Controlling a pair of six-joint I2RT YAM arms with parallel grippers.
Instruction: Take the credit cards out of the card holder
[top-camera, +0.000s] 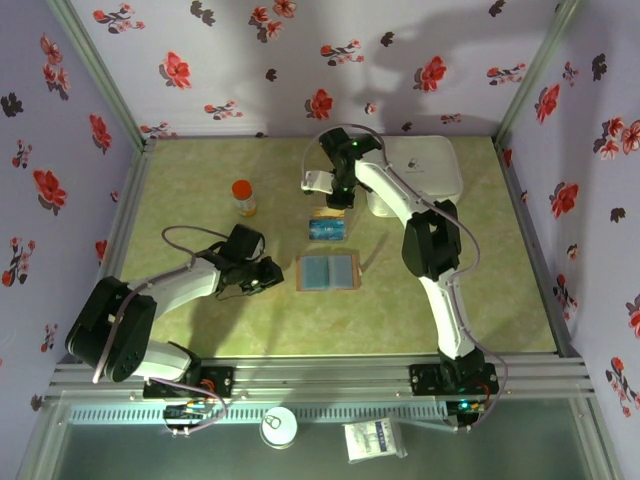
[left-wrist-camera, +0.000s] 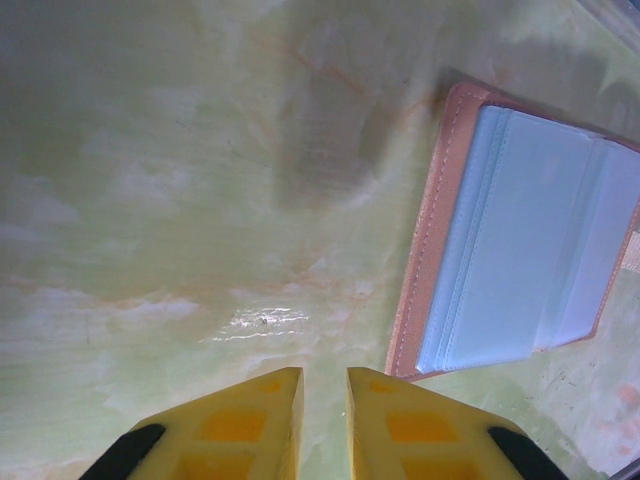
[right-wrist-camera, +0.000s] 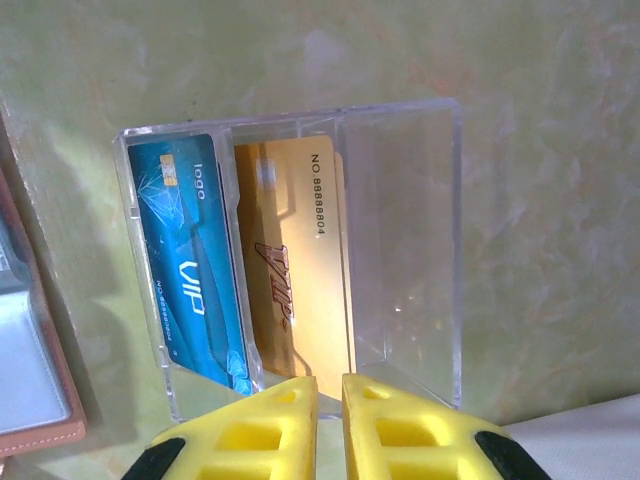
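My right gripper, a slit apart above the gold card's near end, is not pinching it. Left gripper: barely parted, empty.

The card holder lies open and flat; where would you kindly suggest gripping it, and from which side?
Probably the card holder's tan rim nearest the left gripper, coming from the left: it lies flat and open, and that stitched edge is bare.
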